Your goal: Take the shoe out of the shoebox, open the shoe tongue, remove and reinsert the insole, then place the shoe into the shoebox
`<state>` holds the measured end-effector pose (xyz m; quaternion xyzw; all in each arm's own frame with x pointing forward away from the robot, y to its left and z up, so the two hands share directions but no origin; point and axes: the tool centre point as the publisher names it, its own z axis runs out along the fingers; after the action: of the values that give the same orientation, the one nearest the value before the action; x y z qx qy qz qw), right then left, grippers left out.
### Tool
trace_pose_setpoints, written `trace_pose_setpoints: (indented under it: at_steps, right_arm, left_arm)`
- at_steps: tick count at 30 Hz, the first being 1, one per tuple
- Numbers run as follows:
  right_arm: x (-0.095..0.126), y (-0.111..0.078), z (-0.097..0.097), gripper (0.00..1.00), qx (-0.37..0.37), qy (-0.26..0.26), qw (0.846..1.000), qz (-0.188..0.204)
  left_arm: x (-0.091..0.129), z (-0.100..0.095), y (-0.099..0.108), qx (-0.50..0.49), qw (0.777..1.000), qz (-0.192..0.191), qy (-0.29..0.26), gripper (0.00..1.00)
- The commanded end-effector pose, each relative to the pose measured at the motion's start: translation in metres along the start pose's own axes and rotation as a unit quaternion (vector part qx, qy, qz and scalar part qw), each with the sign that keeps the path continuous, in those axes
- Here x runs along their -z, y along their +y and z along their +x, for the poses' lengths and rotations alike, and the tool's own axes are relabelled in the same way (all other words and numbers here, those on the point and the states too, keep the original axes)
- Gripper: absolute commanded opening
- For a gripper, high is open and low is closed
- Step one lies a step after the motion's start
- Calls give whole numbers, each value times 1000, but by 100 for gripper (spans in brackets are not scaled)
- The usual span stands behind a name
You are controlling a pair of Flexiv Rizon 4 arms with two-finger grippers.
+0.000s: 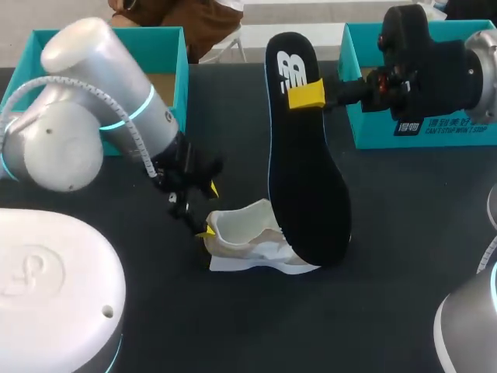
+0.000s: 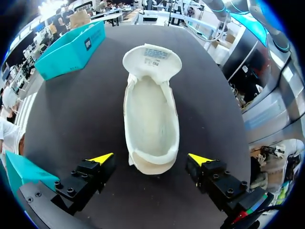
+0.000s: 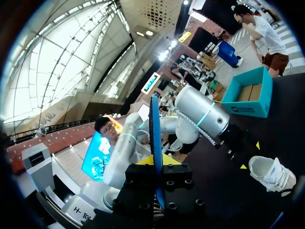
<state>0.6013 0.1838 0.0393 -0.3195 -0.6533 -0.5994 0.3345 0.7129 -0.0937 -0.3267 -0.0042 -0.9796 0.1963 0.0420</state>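
Our right gripper is clamped on the black insole, holding it upright, toe end down, over the shoe, probably ready for reinsertion. The shoe lies mid-table, its tongue folded open. Our left gripper stands wide astride the heel, seemingly not touching it, likely to steady it

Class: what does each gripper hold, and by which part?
Right gripper pinches the insole near its logo end. Left gripper, open at the shoe, holds nothing.
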Motion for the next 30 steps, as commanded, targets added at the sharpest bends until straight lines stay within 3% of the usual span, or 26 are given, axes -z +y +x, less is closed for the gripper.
trace_pose_setpoints:
  at_steps: [1, 15, 22, 30]
  right_arm:
    - [-2, 1, -1, 0, -1, 0, 1000, 0]
    - [-2, 1, -1, 0, -1, 0, 1000, 0]
    - [-2, 1, -1, 0, -1, 0, 1000, 0]
    - [-2, 1, -1, 0, -1, 0, 1000, 0]
  left_arm:
    - [4, 3, -5, 0, 998, -68, 19, 100]
    - [4, 3, -5, 0, 998, -68, 19, 100]
    - [-3, 13, -19, -16, 993, -116, 10, 100]
    - [-10, 14, -21, -6, 994, -105, 3, 100]
